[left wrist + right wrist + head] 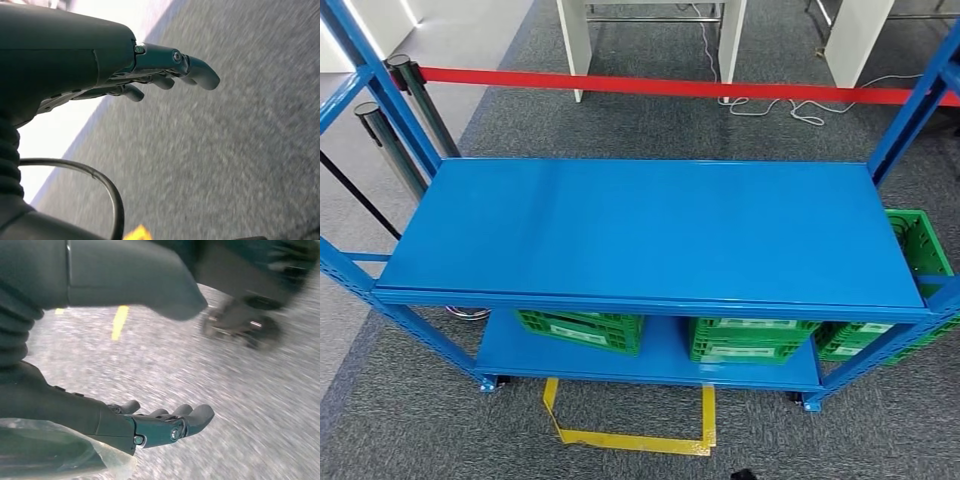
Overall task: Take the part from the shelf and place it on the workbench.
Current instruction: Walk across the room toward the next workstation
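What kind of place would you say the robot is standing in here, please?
Probably a workshop or a warehouse test area. A blue metal shelf rack holds green plastic crates on its lower level, yellow tape marks a spot on the grey carpet, and a red barrier belt cordons off the space behind.

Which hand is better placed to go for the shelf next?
Right, marginally. Both hands hang over carpet: left hand empty, fingers extended. The green crates on the lower level of the blue shelf sit centre to right. Clear plastic lies by the right hand; held or not, unclear.
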Available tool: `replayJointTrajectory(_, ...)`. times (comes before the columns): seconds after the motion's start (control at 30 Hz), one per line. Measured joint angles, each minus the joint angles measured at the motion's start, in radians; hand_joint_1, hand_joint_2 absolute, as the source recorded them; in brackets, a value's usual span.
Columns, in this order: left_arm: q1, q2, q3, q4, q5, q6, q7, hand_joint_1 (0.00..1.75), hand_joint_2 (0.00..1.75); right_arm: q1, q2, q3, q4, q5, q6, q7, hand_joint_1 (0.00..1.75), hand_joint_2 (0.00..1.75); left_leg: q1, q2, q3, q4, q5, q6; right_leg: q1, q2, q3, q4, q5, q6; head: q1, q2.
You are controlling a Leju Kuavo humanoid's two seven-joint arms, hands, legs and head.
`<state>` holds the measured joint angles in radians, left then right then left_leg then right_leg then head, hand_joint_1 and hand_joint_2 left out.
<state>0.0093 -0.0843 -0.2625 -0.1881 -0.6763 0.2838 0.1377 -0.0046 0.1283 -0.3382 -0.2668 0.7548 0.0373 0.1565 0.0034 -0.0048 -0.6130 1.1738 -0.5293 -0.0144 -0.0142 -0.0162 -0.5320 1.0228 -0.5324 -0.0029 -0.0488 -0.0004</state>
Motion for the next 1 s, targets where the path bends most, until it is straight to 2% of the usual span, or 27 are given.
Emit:
replayJointTrajectory(0.03,0.007,0.002,0.009,0.000,0.021,-0.009,-0.004,0.00,1.75,-0.003,-0.003,0.008,-0.012,-0.023,-0.002,-0.005,0.00,1.75,-0.002,0.002,0.028,-0.060,0.024,0.004,0.001,0.000,0.004,0.000,-0.003,0.004,0.000,0.000)
replayJointTrajectory(0.07,0.013,0.005,0.017,0.000,0.042,-0.019,-0.008,0.00,1.31,-0.005,-0.006,0.017,-0.023,-0.047,-0.003,-0.010,0.00,1.75,-0.004,0.003,0.050,-0.109,0.035,0.009,0.003,-0.001,0.005,0.001,-0.005,0.009,0.000,0.000)
replayJointTrajectory(0.13,0.031,0.010,0.033,0.000,0.083,-0.038,-0.015,0.00,0.44,-0.006,-0.013,0.034,-0.039,-0.094,-0.005,-0.020,0.00,1.75,-0.009,0.004,0.063,-0.140,0.027,0.017,0.004,-0.004,0.005,-0.001,-0.006,0.020,0.001,0.000)
replayJointTrajectory(0.17,0.043,0.013,0.041,-0.001,0.104,-0.050,-0.018,0.00,0.00,-0.005,-0.017,0.044,-0.046,-0.120,-0.006,-0.024,0.00,1.31,-0.009,0.004,0.065,-0.147,0.026,0.022,0.005,-0.005,0.004,-0.003,-0.005,0.026,0.001,0.000)
replayJointTrajectory(0.2,0.057,0.016,0.048,-0.002,0.126,-0.060,-0.023,0.00,0.00,0.000,-0.020,0.054,-0.050,-0.144,-0.007,-0.029,0.00,0.87,-0.007,0.005,0.066,-0.152,0.028,0.026,0.004,-0.004,0.003,-0.001,-0.009,0.030,0.002,0.000)
replayJointTrajectory(0.27,0.076,0.022,0.061,-0.009,0.167,-0.077,-0.033,0.00,0.00,0.013,-0.028,0.073,-0.055,-0.191,-0.008,-0.039,0.00,0.00,-0.003,0.007,0.070,-0.163,0.031,0.038,0.004,0.003,-0.016,0.035,-0.036,0.038,0.004,0.000)
replayJointTrajectory(0.33,0.083,0.025,0.068,-0.016,0.188,-0.085,-0.037,0.00,0.00,0.023,-0.032,0.083,-0.057,-0.215,-0.009,-0.044,0.00,0.00,-0.001,0.008,0.071,-0.165,0.032,0.045,0.003,0.007,-0.039,0.079,-0.063,0.039,0.006,0.000)
replayJointTrajectory(0.43,0.083,0.025,0.070,-0.018,0.192,-0.086,-0.038,0.00,0.00,0.025,-0.032,0.084,-0.057,-0.219,-0.009,-0.045,0.00,0.00,-0.002,0.008,0.070,-0.165,0.032,0.046,0.003,0.008,-0.046,0.092,-0.069,0.040,0.006,0.000)
replayJointTrajectory(0.5,0.083,0.025,0.073,-0.025,0.204,-0.091,-0.042,0.00,0.00,0.032,-0.036,0.090,-0.056,-0.233,-0.009,-0.047,0.00,0.00,-0.002,0.007,0.070,-0.165,0.032,0.047,0.003,0.010,-0.069,0.138,-0.088,0.041,0.006,0.000)
replayJointTrajectory(0.53,0.080,0.026,0.079,-0.037,0.222,-0.099,-0.046,0.00,0.00,0.044,-0.039,0.098,-0.055,-0.253,-0.010,-0.051,0.00,0.00,-0.003,0.006,0.071,-0.164,0.031,0.048,0.003,0.011,-0.098,0.190,-0.102,0.042,0.006,0.000)
replayJointTrajectory(0.57,0.070,0.028,0.090,-0.065,0.253,-0.111,-0.053,0.00,0.00,0.070,-0.045,0.113,-0.048,-0.289,-0.011,-0.057,0.00,0.00,-0.003,0.005,0.076,-0.164,0.028,0.046,0.002,0.013,-0.102,0.183,-0.077,0.043,0.006,0.000)
replayJointTrajectory(0.63,0.045,0.034,0.115,-0.130,0.325,-0.140,-0.068,0.00,0.00,0.126,-0.056,0.147,-0.029,-0.369,-0.015,-0.073,0.00,0.87,-0.006,0.004,0.083,-0.160,0.017,0.037,0.003,0.014,-0.074,0.098,-0.016,0.039,0.006,0.000)
replayJointTrajectory(0.67,0.035,0.038,0.126,-0.157,0.356,-0.153,-0.075,0.00,0.00,0.148,-0.062,0.162,-0.020,-0.403,-0.017,-0.080,0.00,1.31,-0.008,0.003,0.086,-0.158,0.012,0.030,0.003,0.015,-0.040,0.025,0.021,0.034,0.005,0.000)
replayJointTrajectory(0.7,0.031,0.042,0.134,-0.171,0.378,-0.161,-0.079,0.00,0.00,0.159,-0.065,0.172,-0.017,-0.427,-0.019,-0.085,0.00,1.75,-0.009,0.004,0.085,-0.157,0.011,0.025,0.005,0.016,-0.031,0.009,0.019,0.029,0.005,0.000)
replayJointTrajectory(0.8,0.040,0.051,0.158,-0.189,0.442,-0.187,-0.091,0.00,0.00,0.174,-0.076,0.201,-0.022,-0.497,-0.024,-0.100,0.00,1.75,-0.008,0.004,0.085,-0.147,0.001,0.014,0.005,0.014,-0.027,0.004,0.021,0.015,0.002,0.000)
replayJointTrajectory(0.83,0.050,0.053,0.165,-0.190,0.462,-0.195,-0.095,0.00,0.00,0.171,-0.079,0.210,-0.028,-0.520,-0.026,-0.105,0.00,1.75,-0.008,0.004,0.085,-0.146,0.005,0.022,0.005,0.015,-0.026,0.004,0.020,0.012,0.001,0.000)
replayJointTrajectory(0.9,0.072,0.058,0.177,-0.191,0.497,-0.209,-0.102,0.00,0.00,0.162,-0.084,0.225,-0.043,-0.558,-0.028,-0.114,0.00,1.75,-0.008,0.004,0.086,-0.146,0.004,0.052,0.010,0.017,-0.023,0.005,0.016,0.010,-0.002,0.000)
replayJointTrajectory(0.93,0.081,0.060,0.183,-0.191,0.512,-0.215,-0.104,0.00,0.00,0.158,-0.086,0.232,-0.048,-0.575,-0.028,-0.118,0.00,1.75,-0.007,0.004,0.089,-0.154,0.011,0.062,0.011,0.016,-0.022,0.006,0.014,0.010,-0.002,0.000)
replayJointTrajectory(0.97,0.087,0.063,0.190,-0.191,0.530,-0.223,-0.108,0.00,0.00,0.154,-0.089,0.242,-0.054,-0.595,-0.028,-0.123,0.00,1.75,-0.006,0.004,0.091,-0.156,0.007,0.055,0.012,0.014,-0.021,0.007,0.012,0.009,-0.002,0.000)
replayJointTrajectory(1.0,0.093,0.065,0.197,-0.191,0.552,-0.232,-0.113,0.00,0.00,0.152,-0.093,0.251,-0.059,-0.618,-0.029,-0.127,0.00,1.75,-0.005,0.003,0.092,-0.159,0.012,0.043,0.012,0.013,-0.021,0.007,0.011,0.008,-0.002,0.000)
